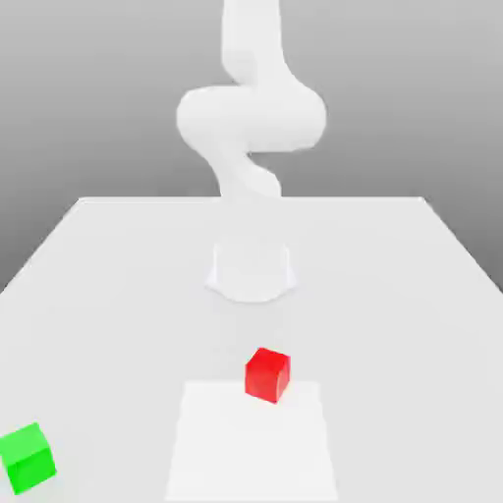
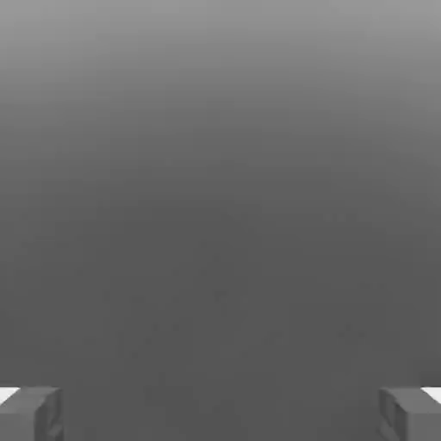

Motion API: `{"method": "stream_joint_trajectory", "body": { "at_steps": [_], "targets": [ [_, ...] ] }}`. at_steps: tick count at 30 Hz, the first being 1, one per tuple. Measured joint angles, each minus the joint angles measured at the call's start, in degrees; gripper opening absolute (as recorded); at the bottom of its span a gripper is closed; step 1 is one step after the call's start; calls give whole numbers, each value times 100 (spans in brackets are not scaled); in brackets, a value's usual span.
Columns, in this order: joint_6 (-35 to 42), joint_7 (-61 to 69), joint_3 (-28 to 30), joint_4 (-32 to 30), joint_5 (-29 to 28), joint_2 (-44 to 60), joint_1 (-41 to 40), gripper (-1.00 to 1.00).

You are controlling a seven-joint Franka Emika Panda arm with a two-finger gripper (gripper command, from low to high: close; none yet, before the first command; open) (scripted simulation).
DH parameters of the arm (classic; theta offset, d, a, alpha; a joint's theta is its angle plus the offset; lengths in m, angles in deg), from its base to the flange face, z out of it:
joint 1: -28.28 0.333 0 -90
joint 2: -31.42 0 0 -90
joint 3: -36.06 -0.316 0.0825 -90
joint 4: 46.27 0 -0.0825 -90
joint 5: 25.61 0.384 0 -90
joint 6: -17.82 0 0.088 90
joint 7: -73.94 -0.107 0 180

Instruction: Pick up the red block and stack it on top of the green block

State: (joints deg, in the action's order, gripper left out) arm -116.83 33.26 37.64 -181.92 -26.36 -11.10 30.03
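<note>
The red block [image 1: 267,374] is a small cube resting on the white table [image 1: 393,295], near the front middle, at the far edge of a paler square patch. The green block [image 1: 27,458] sits on the table at the exterior view's front left corner, well apart from the red one. In the hand view my gripper [image 2: 220,415] is open, its two grey fingertips [image 2: 31,413] standing far apart with only plain grey background between them. Nothing is held.
The arm's round white base [image 1: 251,270] stands mid-table behind the red block, and the arm [image 1: 251,118] rises out of the top of the exterior view. A paler square patch [image 1: 251,447] marks the table's front middle.
</note>
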Motion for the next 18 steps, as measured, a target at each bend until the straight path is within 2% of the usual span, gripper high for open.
{"method": "stream_joint_trajectory", "body": {
  "at_steps": [18],
  "targets": [
    [-2644,4752,1156,-3383,-581,3203,1351,0]
  ]
}}
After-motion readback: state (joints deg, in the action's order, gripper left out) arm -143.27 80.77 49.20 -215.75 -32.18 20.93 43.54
